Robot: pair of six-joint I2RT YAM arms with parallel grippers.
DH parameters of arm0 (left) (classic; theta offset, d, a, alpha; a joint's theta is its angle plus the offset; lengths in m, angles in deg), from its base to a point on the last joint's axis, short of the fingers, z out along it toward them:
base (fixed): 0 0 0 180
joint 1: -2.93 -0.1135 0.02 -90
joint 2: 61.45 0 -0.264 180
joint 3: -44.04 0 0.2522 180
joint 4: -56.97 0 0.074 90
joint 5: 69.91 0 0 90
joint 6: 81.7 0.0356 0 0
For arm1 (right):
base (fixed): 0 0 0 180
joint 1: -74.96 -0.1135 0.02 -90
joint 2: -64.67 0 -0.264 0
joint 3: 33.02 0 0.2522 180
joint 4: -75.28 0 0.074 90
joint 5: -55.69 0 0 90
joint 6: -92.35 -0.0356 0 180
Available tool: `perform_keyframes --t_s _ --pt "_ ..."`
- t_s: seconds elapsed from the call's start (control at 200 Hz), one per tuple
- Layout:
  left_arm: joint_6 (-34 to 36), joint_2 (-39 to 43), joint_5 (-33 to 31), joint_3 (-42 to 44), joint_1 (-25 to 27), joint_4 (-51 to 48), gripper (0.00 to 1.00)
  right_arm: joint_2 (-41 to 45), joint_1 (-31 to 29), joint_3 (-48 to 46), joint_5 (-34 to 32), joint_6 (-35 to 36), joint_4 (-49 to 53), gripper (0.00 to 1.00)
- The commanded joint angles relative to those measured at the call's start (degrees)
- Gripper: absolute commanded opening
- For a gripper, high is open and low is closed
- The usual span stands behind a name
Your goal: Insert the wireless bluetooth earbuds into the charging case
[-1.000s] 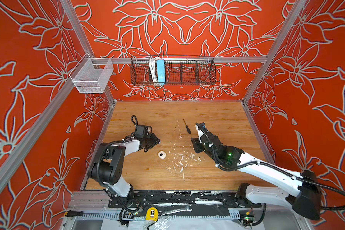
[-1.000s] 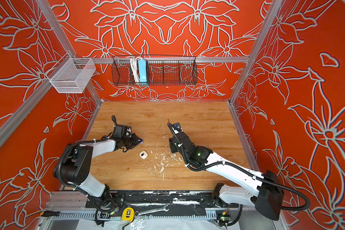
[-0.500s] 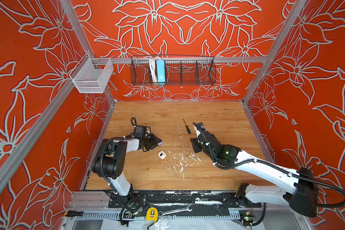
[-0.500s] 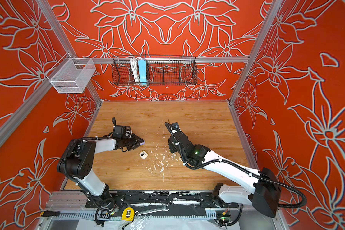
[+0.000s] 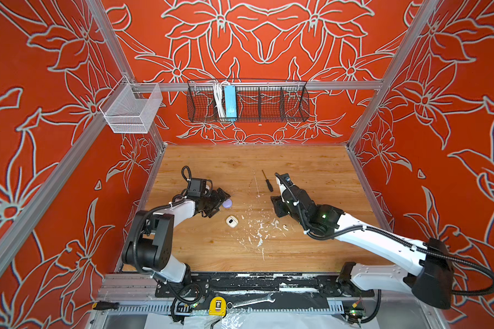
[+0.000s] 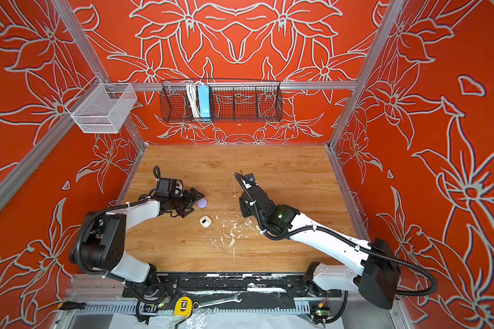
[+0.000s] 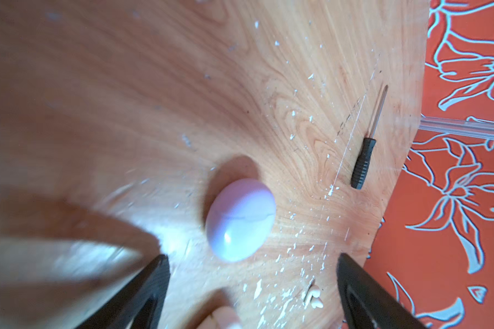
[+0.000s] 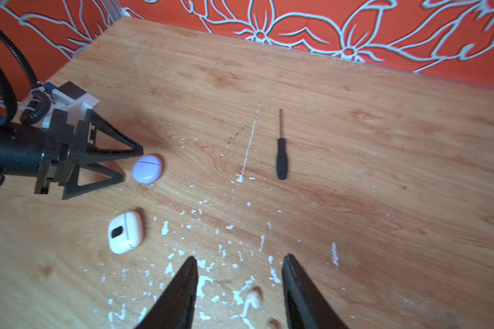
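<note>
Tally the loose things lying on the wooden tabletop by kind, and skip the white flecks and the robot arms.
Charging cases: 2 (lavender case, white case)
Cream-white earbuds: 2
Black screwdriver: 1
Total: 5

Wooden table: lavender case, white case, screwdriver, cream earbud, flecks.
</note>
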Motion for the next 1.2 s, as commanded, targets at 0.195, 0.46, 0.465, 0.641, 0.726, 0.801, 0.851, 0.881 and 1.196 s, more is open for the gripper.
perform_keyframes --t_s 0.195,0.46,0.465,0.641,0.726,0.801,0.851,0.881,1.196 --pt "3.4 20.3 -12.2 5.4 -0.3 -1.7 0.95 -10.5 -2.4 8.5 8.4 3.9 4.1 0.69" --pt "-0.1 42.6 -24.2 15.6 -0.3 1.6 0.98 -25.8 -11.1 19.6 9.5 5.7 10.5 0.81" --pt "-0.1 43.0 -24.4 15.7 -0.3 1.6 0.98 -26.1 -11.3 19.9 9.5 5.7 10.6 0.81" --pt "0.9 54.1 -29.1 18.6 -0.3 0.5 0.98 -36.0 -14.6 27.5 10.8 4.9 14.9 0.83" --pt "0.8 56.9 -29.9 19.5 -0.4 0.5 0.98 -40.1 -14.4 30.3 9.8 4.7 17.4 0.84" --pt "0.3 57.9 -30.2 20.0 -0.4 0.6 0.98 -42.7 -13.8 31.5 9.5 5.4 17.7 0.85" --pt "0.3 57.8 -30.2 20.1 -0.4 1.0 0.98 -44.0 -12.8 32.0 11.0 5.5 17.4 0.85" --pt "0.3 57.4 -30.2 20.1 -0.3 1.0 0.98 -44.9 -12.1 32.4 12.4 5.3 17.4 0.85" --pt "0.3 52.7 -28.6 18.5 -0.4 0.8 0.98 -49.3 -9.6 34.2 19.9 7.0 16.1 0.8"
